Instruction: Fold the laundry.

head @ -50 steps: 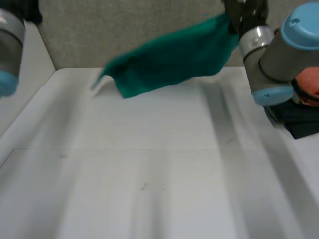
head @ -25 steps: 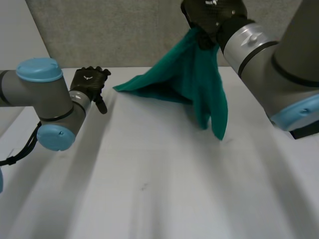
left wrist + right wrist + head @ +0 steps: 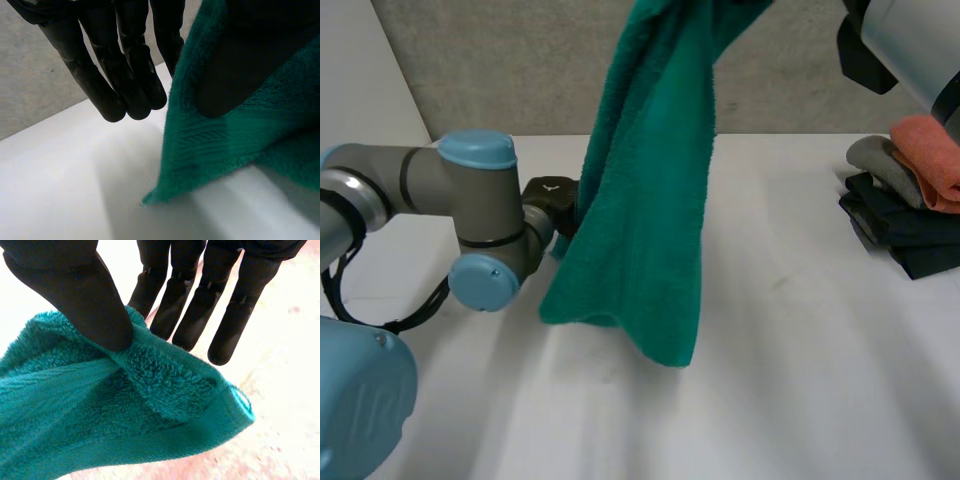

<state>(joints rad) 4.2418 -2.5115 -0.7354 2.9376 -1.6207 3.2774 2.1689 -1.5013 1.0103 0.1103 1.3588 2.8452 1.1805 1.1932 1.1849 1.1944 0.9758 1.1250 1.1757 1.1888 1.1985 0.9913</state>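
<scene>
A teal-green terry-cloth towel hangs lengthwise over the white table. In the head view it drops from 12 o'clock to just below the centre, its lower hem loose and wavy close over the tabletop.

The black right hand has it by an upper corner. In the right wrist view the thumb presses the thick pile against the straight fingers, so the hand is clamped on the cloth, and the hemmed corner tip sticks out just past the fingertips. The right arm shows at 1 to 2 o'clock in the head view.

The black left hand sits at 9 o'clock of the towel, right at its side edge, at the end of the grey left arm with light-blue caps. In the left wrist view its fingers are straight and close together, bare of cloth, beside the towel's edge. The thumb shows on the near face of the towel. The hand is nearly closed; I cannot tell whether the thumb touches the pile.

At 3 o'clock on the table, well apart from the towel, lies a stack of folded clothes: an orange piece, a grey piece, dark ones beneath.
</scene>
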